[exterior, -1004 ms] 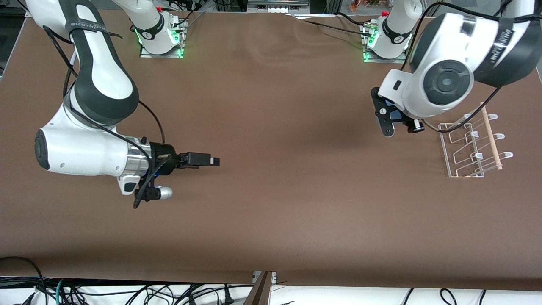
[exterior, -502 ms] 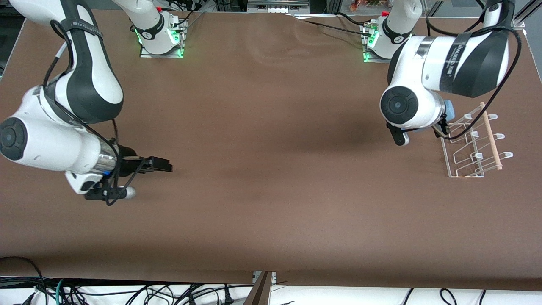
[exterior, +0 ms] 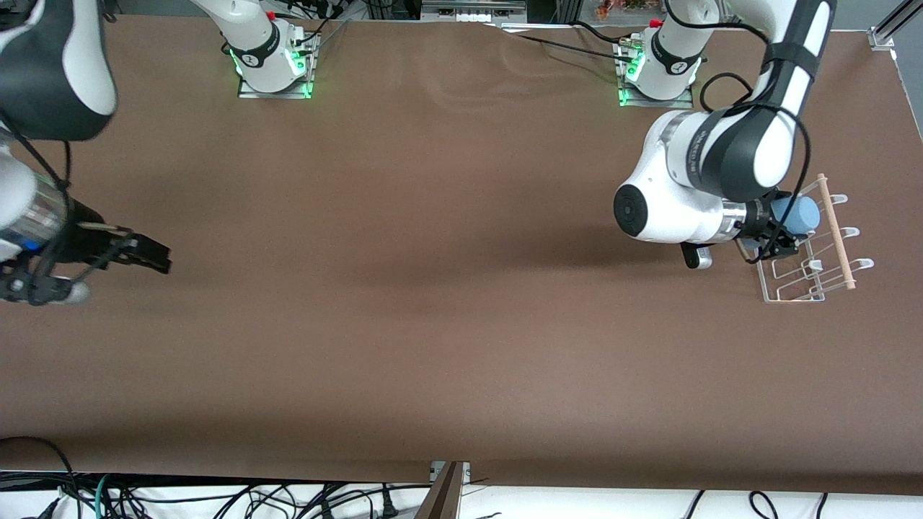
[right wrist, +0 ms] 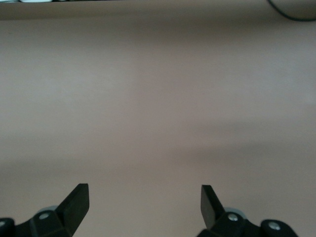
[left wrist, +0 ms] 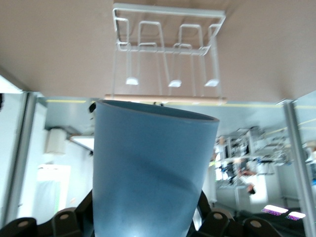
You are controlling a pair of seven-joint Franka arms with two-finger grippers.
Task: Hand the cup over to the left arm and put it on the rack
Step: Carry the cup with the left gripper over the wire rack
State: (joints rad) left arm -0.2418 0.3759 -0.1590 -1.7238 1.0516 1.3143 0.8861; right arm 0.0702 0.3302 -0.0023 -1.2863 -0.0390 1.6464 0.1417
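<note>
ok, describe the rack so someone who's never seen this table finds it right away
Go to the left arm's end of the brown table. There the left tool, shut on a blue cup, hangs over a small white wire rack. The rack is the only thing standing on the table, with upright loops and a pale wooden rod along one side.

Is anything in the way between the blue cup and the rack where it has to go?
No, nothing visible is. The left gripper is shut on the cup, holding it sideways over the rack, well above the white wire loops. The right gripper is open over bare table at its own end.
</note>
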